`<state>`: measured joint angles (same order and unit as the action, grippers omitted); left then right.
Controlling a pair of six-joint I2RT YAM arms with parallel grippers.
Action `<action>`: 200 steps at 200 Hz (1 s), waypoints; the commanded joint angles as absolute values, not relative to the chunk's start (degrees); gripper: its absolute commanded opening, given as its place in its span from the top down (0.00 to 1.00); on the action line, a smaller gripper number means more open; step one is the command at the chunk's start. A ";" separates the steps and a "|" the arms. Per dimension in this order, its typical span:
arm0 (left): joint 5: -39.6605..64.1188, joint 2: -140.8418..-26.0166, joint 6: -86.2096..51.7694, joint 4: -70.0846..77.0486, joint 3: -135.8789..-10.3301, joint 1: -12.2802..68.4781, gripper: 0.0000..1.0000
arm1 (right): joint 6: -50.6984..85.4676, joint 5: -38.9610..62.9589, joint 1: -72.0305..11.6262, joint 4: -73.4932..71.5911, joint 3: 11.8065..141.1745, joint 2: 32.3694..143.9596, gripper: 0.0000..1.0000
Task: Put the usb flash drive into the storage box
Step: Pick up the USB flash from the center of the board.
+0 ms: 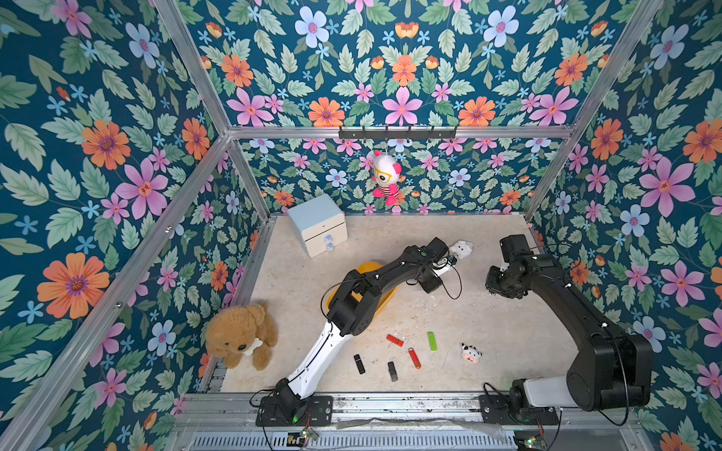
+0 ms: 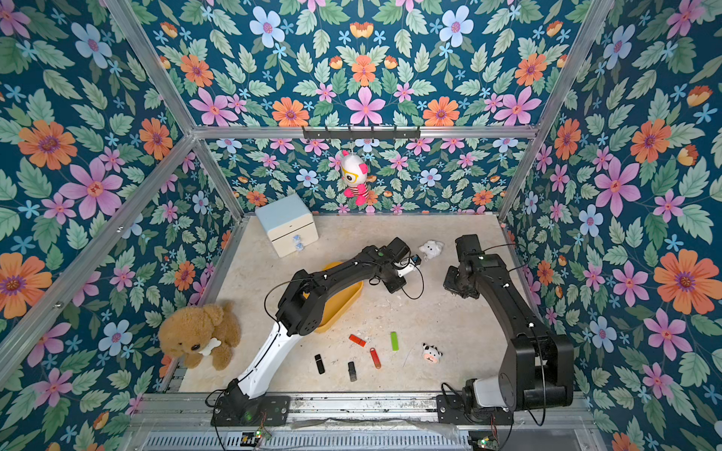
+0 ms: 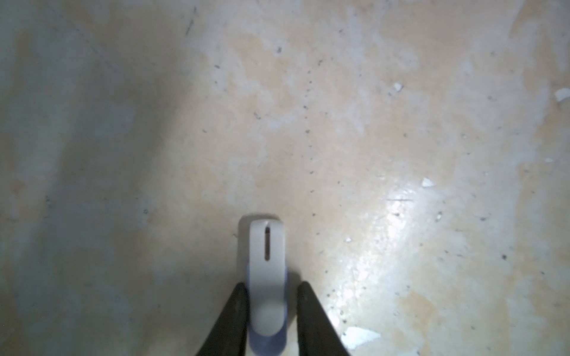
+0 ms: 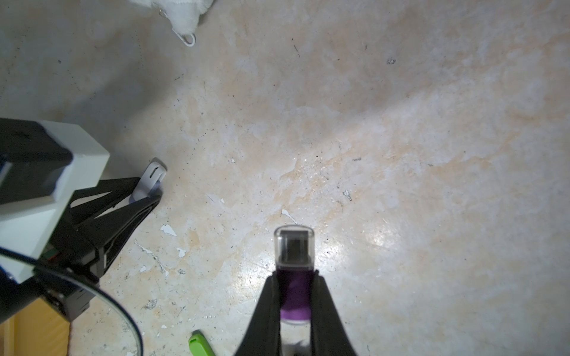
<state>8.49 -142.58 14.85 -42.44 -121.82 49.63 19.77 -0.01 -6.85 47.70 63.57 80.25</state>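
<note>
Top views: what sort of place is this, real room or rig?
Probably a staged robot test cell, not a home: aluminium frame lined with floral wallpaper, left arm and right arm bolted to a front rail, teddy bear as a prop.

Robot lab cell — aluminium frame, floral wallpaper.

storage box: mostly under the left arm in both top views, only parts of the rim show. In the right wrist view one corner, cut by the edge.
white-and-blue flash drive: out of focus, blue end cut by the edge.
left gripper: fingers cut off. Cannot tell whether they press the drive.
purple flash drive: rear end hidden between the fingers of the right gripper.
green flash drive: only one end in frame.
white plush: only a fringe in frame.
</note>
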 commanded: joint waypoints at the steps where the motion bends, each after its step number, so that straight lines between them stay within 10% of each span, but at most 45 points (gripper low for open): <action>1: 7.47 -144.65 14.01 -51.65 -121.17 49.98 0.63 | 19.47 -0.09 -6.85 47.28 63.37 80.11 1.00; 82: 5.96 -147.29 13.65 -55.02 -122.55 50.39 1.00 | 19.42 -0.01 -6.87 46.96 63.02 79.63 1.00; 200: 3.89 -133.81 7.66 -48.83 -121.52 48.85 1.00 | 19.87 2.44 -6.88 47.02 62.34 77.87 1.00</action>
<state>4.67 -136.88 9.19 -48.10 -121.21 49.06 19.79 1.63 -6.85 46.83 62.72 78.19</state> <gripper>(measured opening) 0.196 0.147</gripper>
